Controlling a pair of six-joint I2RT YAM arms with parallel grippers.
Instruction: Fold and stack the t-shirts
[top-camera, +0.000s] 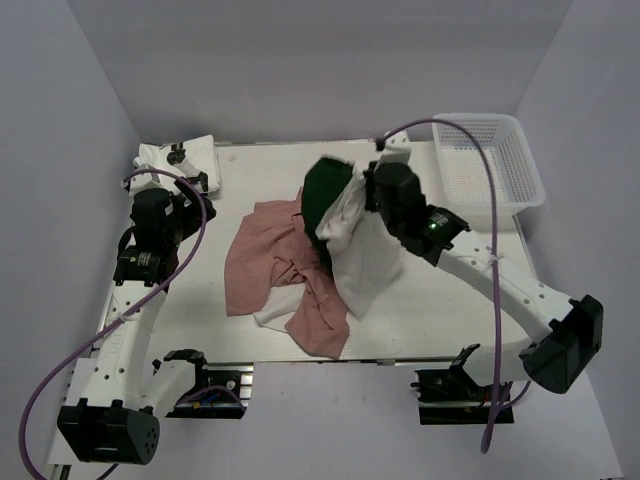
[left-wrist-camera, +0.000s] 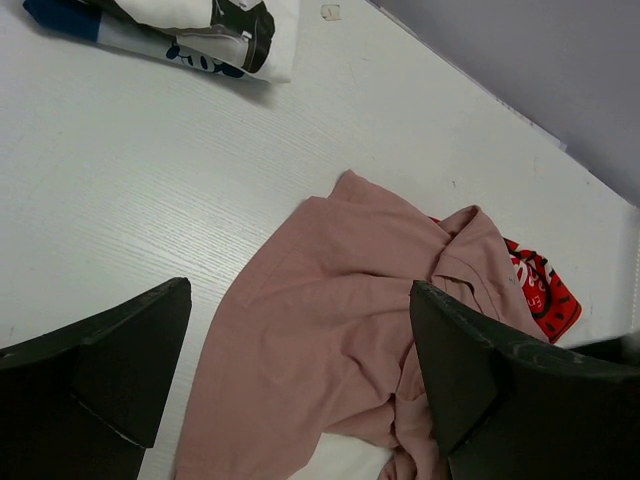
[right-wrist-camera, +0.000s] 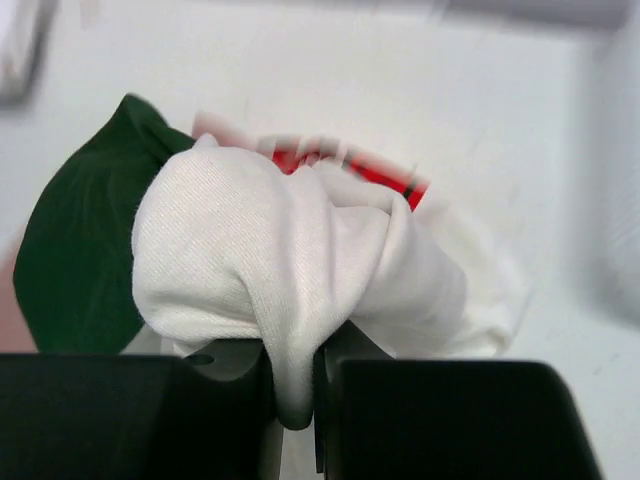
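Observation:
My right gripper is shut on a fold of the white t-shirt and holds it up above the table; the shirt hangs down from it. Its dark green part hangs on the left. The dusty pink t-shirt lies crumpled mid-table, over more white cloth. My left gripper is open and empty, above the pink shirt's left edge. A folded white printed t-shirt lies at the far left corner.
A white plastic lattice basket stands at the far right of the table. Grey walls enclose the table on three sides.

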